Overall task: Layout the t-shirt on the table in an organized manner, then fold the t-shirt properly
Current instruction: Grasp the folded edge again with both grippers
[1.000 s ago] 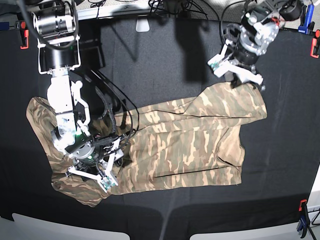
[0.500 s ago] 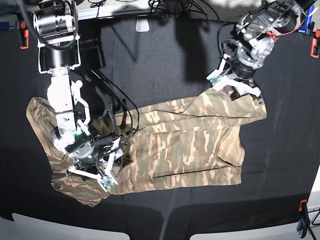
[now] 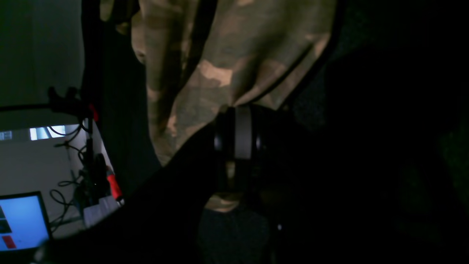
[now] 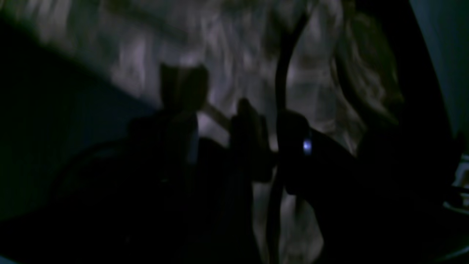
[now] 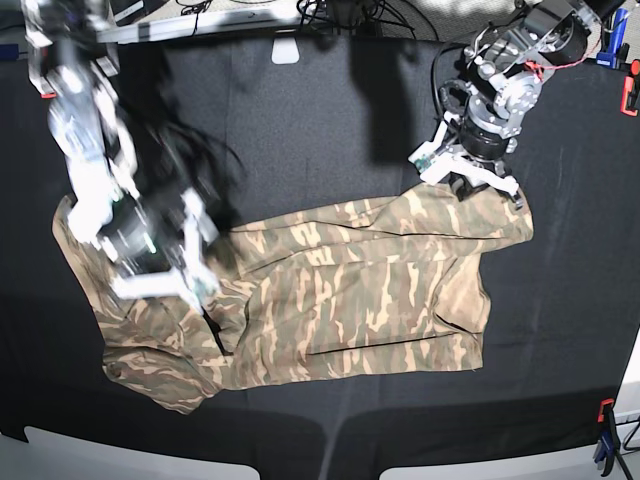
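The camouflage t-shirt [image 5: 370, 290] lies spread across the black table [image 5: 300, 130], bunched at its left end. My left gripper [image 5: 468, 183] is above the table at the shirt's upper right corner and is shut on it. In the left wrist view, camouflage fabric [image 3: 220, 66] shows pinched at the left gripper [image 3: 231, 110]. My right gripper [image 5: 165, 285], blurred by motion, hovers over the shirt's left part. In the dark right wrist view the right gripper [image 4: 216, 106] stands open, with the shirt [image 4: 227, 47] beyond its fingers and nothing between them.
Clamps sit on the table's right edge: a red one [image 5: 630, 90], a blue one [image 5: 610, 45] and another near the front [image 5: 606, 430]. A white piece [image 5: 286, 50] lies at the far edge. Cables trail from both arms. The left wrist view shows a laptop screen [image 3: 22, 220] off the table.
My left gripper has closed on the shirt's upper right corner. My right arm has risen and swung back from the shirt's lower left, still open, and the fabric there has settled.
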`<control>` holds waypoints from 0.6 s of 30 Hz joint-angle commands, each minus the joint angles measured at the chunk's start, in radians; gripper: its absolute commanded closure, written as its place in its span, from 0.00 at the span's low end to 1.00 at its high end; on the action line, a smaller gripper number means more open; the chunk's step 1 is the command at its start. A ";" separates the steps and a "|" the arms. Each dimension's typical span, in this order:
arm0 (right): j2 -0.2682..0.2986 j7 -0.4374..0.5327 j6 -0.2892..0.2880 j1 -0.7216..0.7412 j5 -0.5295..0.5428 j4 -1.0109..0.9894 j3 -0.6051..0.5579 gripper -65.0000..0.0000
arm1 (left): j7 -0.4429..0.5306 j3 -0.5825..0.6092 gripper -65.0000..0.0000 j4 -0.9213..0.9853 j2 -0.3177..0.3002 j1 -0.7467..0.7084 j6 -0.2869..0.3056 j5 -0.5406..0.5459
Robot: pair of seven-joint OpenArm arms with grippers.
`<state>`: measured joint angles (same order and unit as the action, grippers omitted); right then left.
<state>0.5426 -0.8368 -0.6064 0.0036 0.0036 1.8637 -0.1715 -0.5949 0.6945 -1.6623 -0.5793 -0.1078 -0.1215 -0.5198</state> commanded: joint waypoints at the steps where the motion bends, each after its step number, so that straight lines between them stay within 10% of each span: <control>1: 0.042 -0.013 0.003 -0.008 -0.005 0.027 0.008 0.49 | 0.010 -0.006 1.00 -0.014 -0.008 0.011 -0.018 -0.014; 9: 0.201 -0.039 0.074 -0.143 -0.048 -0.037 0.008 0.49 | 0.013 -0.006 1.00 -0.014 -0.008 0.011 -0.018 -0.014; 18: 0.203 0.116 0.211 -0.065 -0.165 -0.362 0.008 0.49 | 0.018 -0.006 1.00 -0.014 -0.008 0.011 -0.018 -0.011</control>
<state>0.7265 -0.7353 -0.4007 -0.0765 -0.1551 1.4845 -0.1730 -0.5900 0.6945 -1.6623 -0.5793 -0.1074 -0.1253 -0.5167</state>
